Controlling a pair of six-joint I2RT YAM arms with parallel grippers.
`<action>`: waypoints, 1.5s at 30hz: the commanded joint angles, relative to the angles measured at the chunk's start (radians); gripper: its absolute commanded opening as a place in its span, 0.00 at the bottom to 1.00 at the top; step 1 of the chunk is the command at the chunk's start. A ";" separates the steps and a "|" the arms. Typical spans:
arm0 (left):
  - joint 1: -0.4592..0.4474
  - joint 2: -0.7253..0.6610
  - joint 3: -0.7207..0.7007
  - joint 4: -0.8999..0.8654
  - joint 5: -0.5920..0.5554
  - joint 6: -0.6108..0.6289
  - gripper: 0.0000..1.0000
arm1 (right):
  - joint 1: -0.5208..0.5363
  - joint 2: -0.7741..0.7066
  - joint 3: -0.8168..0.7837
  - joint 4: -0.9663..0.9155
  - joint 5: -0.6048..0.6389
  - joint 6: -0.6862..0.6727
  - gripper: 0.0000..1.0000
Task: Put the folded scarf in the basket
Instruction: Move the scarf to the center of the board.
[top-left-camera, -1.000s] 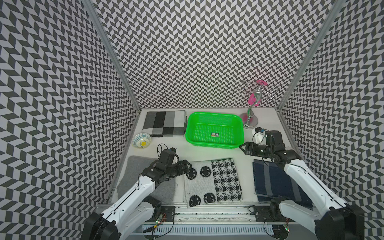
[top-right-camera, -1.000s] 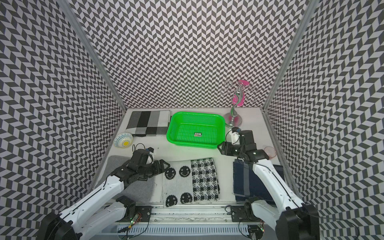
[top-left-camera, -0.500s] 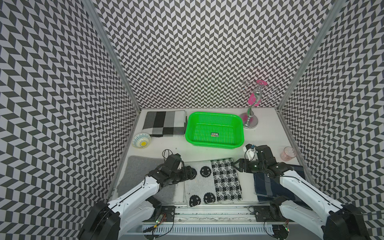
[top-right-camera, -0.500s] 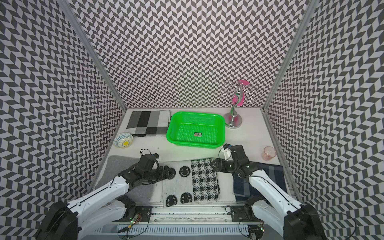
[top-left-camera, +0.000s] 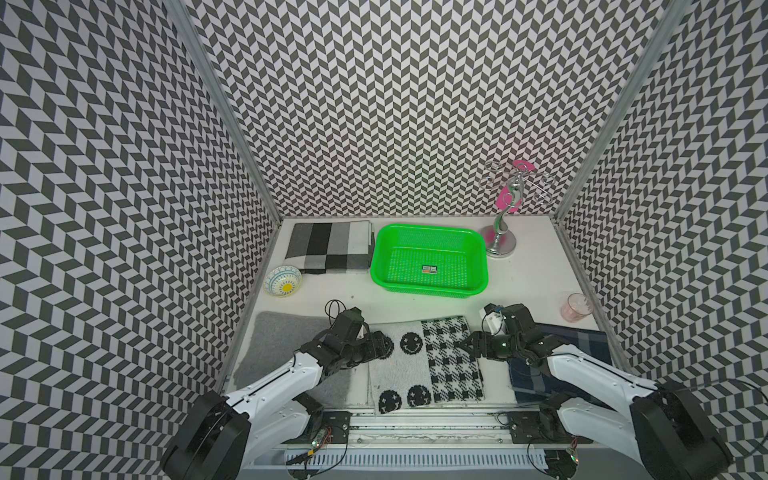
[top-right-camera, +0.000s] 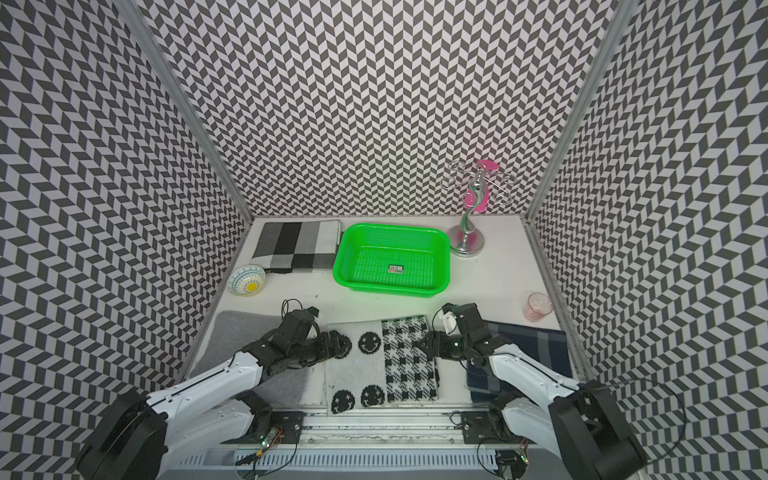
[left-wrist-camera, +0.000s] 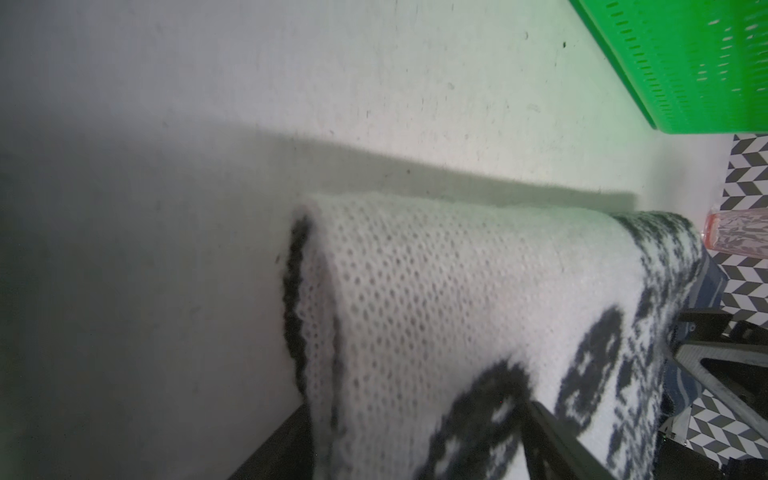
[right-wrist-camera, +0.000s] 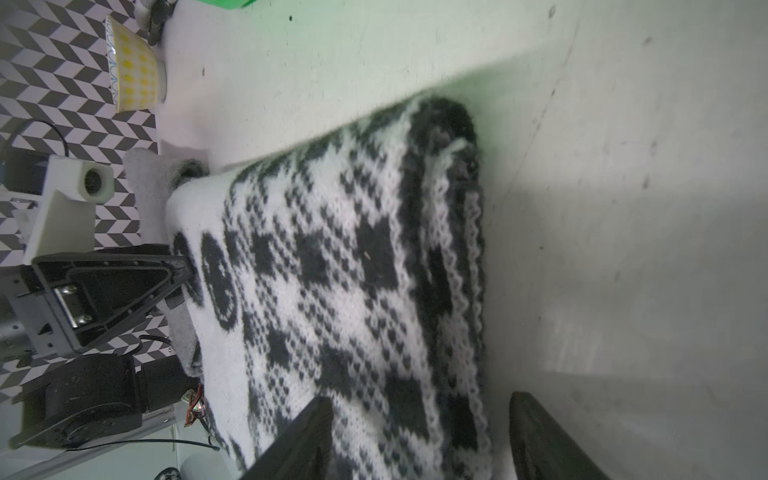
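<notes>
only in the wrist views, folded scarf (right-wrist-camera: 353, 270) edges between spread jaws

Bowl (top-left-camera: 283, 282), pink cup (top-left-camera: 576, 307), metal stand (top-left-camera: 500, 243)

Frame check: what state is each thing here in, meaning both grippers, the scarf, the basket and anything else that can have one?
scarf: folded, lying flat, outside the basket.
basket: upright, holds only its label.
left gripper: open, jaws astride one scarf edge.
right gripper: open, jaws astride the opposite edge.
pink cup: upright.
bowl: upright.
</notes>
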 joint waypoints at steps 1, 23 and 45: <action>-0.005 0.030 -0.034 0.022 0.014 -0.008 0.79 | 0.014 0.047 -0.019 0.099 -0.031 0.005 0.70; -0.029 0.274 0.135 0.231 0.042 0.130 0.40 | 0.042 0.165 0.026 0.205 0.080 -0.015 0.26; 0.044 0.298 0.183 0.108 0.019 0.216 0.75 | -0.027 0.082 -0.002 0.090 0.125 -0.031 0.63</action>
